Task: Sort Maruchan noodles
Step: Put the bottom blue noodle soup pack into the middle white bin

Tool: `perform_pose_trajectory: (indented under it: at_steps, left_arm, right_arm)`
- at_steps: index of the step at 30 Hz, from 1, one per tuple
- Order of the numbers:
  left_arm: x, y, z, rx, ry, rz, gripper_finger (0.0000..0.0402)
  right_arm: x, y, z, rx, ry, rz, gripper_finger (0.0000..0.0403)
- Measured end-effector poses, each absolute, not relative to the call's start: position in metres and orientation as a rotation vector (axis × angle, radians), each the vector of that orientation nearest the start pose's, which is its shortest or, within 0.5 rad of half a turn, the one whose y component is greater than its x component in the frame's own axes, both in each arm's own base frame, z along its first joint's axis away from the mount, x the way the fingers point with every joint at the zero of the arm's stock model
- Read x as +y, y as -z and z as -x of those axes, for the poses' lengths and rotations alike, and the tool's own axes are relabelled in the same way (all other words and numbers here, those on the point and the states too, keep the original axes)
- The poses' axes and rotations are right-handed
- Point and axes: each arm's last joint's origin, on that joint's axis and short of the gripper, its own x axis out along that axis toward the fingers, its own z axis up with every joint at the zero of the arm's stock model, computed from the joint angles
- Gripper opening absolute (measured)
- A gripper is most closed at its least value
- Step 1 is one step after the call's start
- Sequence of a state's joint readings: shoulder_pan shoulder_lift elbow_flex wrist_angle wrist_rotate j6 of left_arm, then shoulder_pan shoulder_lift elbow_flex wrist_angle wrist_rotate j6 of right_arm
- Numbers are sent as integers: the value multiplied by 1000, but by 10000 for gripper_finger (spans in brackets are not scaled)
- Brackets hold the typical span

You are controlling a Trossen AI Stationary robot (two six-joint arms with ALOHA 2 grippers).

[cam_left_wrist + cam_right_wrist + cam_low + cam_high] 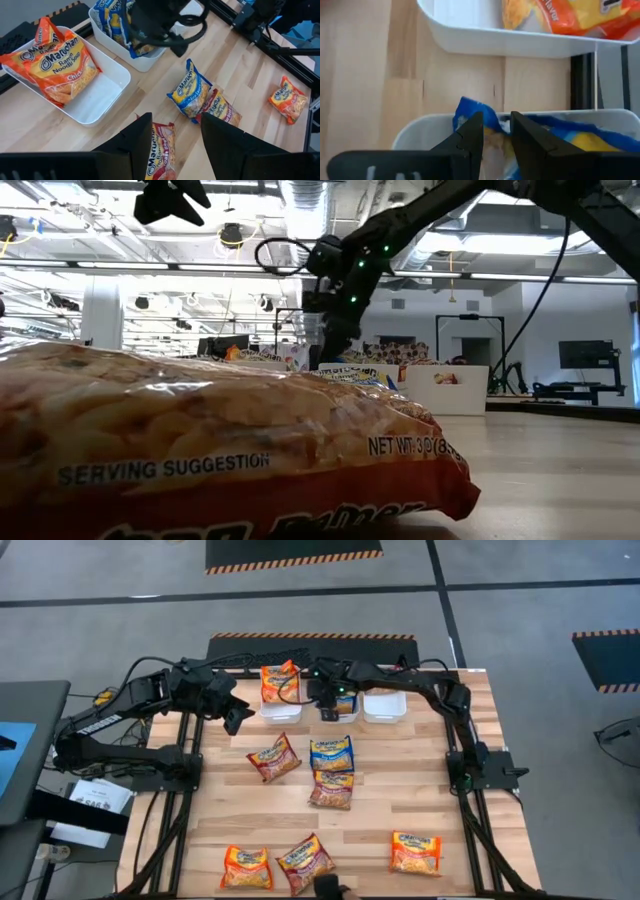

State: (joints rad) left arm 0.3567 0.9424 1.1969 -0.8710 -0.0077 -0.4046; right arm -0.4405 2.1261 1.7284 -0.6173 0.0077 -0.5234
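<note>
Nearest the front edge of the wooden desk (400, 790) lie three packets: an orange packet (246, 867) at the left, a dark red packet (305, 861) just beside it, and another orange packet (415, 852) well apart to the right. In the low view one front packet (200, 450) fills the foreground, its base dark red.

Farther in, near the middle of the desk, a second dark red packet (331, 789) lies partly under the near edge of a blue packet (331, 753), the two touching. A third dark red packet (274, 758) lies tilted to their left.

At the far edge stand three white bins in a row. The left bin (281, 712) holds an orange packet (279, 682) leaning up over its far rim. The middle bin (150, 61) holds blue packets (580, 140). The right bin (384, 707) holds a dark red packet at its far end.

The left hand (238, 716) hangs above the desk just left of the left bin, its fingers (227, 145) spread, with nothing between them. The right hand (496, 131) reaches down into the middle bin, its fingers (470, 137) part open at the upturned edge of a blue packet (472, 116) there.
</note>
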Motion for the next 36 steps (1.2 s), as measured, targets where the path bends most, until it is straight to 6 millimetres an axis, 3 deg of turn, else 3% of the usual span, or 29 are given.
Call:
perform_pose_trajectory:
  at_steps: [4, 25, 36]
  left_arm:
    - [58, -381, -155, 532, -473, 495, 156]
    - [58, -381, -155, 532, -473, 496, 156]
    - [58, -381, -155, 532, -473, 496, 156]
  right_arm:
    - [-196, -198, -413, 1136, 144, 247, 121]
    - [-190, -198, -412, 1251, 266, 388, 121]
    - [-175, -218, -406, 1256, 210, 418, 121]
